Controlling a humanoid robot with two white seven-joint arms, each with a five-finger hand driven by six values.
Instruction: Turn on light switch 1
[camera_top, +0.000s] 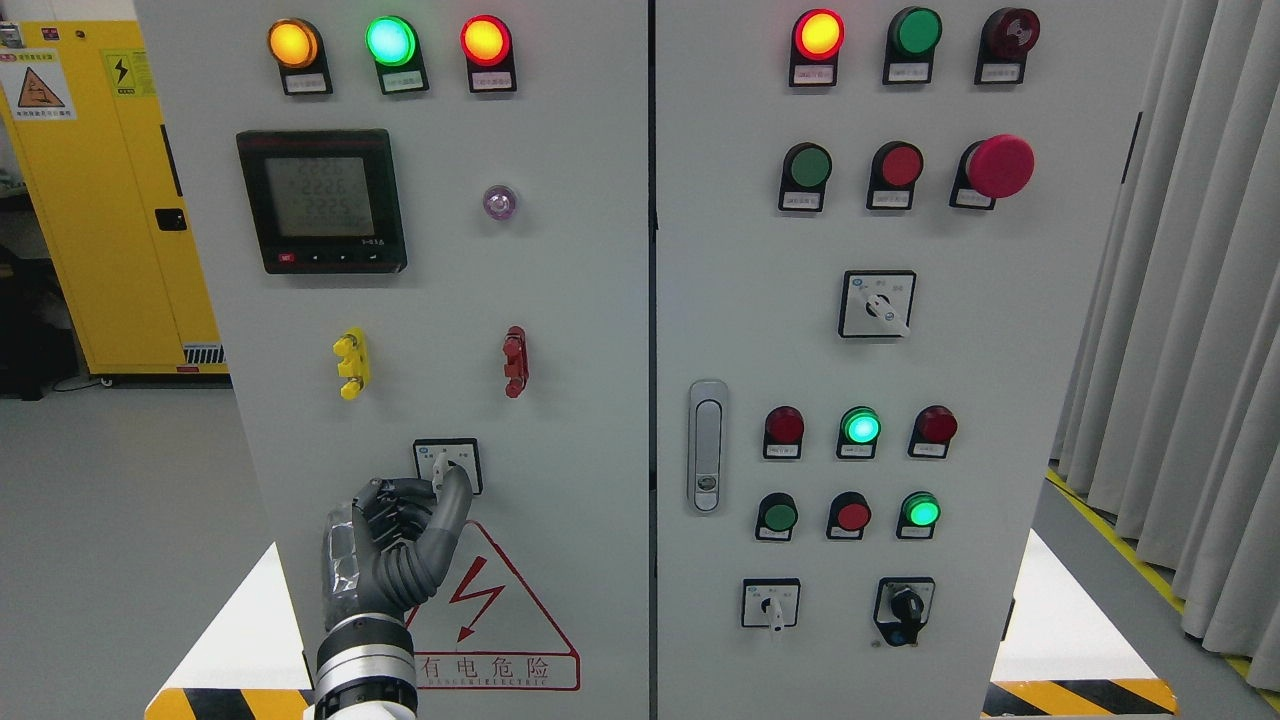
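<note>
The grey control cabinet (560, 300) fills the view, its two doors shut and split by a dark seam, so whatever it holds is hidden; the yellow safety cabinet (100, 200) at the far left is closed as well. On the left door, low down and just above the red warning triangle (490, 620), sits the small rotary selector switch (448, 465) that looks to be light switch 1. The left hand (400, 545) comes up from the bottom edge with its fingers curled, and one fingertip (455, 485) is touching the white knob at its lower edge; it pinches the knob rather than wraps it, as far as can be told. To finish well, I would keep the contact firm and square on the knob, turn from the wrist without sliding off, and stop at the detent. The right hand is out of view.
</note>
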